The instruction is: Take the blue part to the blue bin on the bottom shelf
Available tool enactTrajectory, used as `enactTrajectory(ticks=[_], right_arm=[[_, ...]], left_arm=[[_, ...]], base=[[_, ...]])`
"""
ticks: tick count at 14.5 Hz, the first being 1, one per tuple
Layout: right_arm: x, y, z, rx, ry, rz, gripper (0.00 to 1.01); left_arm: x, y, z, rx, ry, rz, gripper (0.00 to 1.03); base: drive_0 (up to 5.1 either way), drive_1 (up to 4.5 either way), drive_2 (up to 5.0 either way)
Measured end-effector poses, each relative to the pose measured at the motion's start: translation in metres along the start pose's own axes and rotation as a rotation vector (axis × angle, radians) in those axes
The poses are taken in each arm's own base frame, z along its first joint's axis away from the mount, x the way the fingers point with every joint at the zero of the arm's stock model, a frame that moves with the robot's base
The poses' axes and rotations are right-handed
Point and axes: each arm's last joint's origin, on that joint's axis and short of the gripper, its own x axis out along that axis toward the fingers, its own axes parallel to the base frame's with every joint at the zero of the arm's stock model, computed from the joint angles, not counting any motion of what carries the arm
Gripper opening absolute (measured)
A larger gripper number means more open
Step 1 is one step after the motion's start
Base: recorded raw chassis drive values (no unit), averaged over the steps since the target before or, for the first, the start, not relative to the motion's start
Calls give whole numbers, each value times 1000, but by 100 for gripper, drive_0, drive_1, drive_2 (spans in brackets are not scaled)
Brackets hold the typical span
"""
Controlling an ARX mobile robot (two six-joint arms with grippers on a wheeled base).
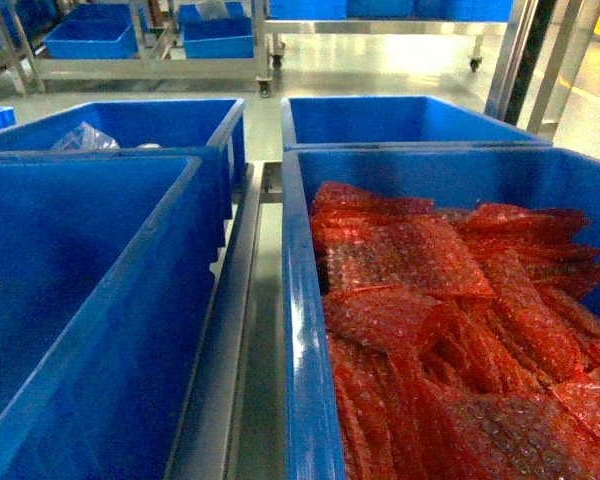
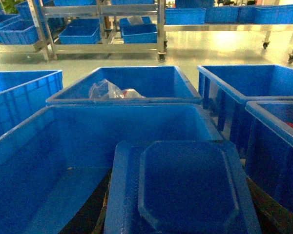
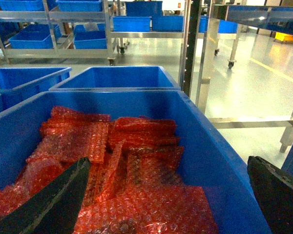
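**Head view.** Four blue bins in two rows, split by the steel dividing rail (image 1: 242, 330) of the bottom shelf. Near left: near-left blue bin (image 1: 80, 300), interior in shadow. Far left: far-left bin (image 1: 170, 125) holding a clear plastic bag (image 1: 83, 137). Near right: near-right bin (image 1: 298, 330) filled with red bubble-wrap bags (image 1: 450, 330). Far right: far-right bin (image 1: 400, 120). No gripper or blue part in frame here. Background racks (image 1: 150, 65) loaded with more blue bins.

**Left wrist view.** Blue part (image 2: 185, 190), flat with a raised eight-sided panel, close to the lens at bottom centre, above the near-left blue bin (image 2: 63, 141). Left gripper (image 2: 180, 219) mostly hidden behind the part. Dark fingers (image 2: 85, 217) showing at each lower side, set against the part's edges and pinching it. Beyond: far-left bin with the clear plastic bag (image 2: 107, 90).

**Right wrist view.** Right gripper (image 3: 168, 163) above the near-right bin (image 3: 219, 146). Dark fingers (image 3: 53, 204) spread wide apart, nothing between them. Red bubble-wrap bags (image 3: 136, 161) directly below.
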Motion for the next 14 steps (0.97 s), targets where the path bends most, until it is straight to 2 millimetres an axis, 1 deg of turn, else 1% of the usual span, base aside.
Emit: enactTrajectory(ticks=[14], right_arm=[[0,0,0,0,0,0,98]], left_arm=[[0,0,0,0,0,0,44]], base=[[0,0,0]])
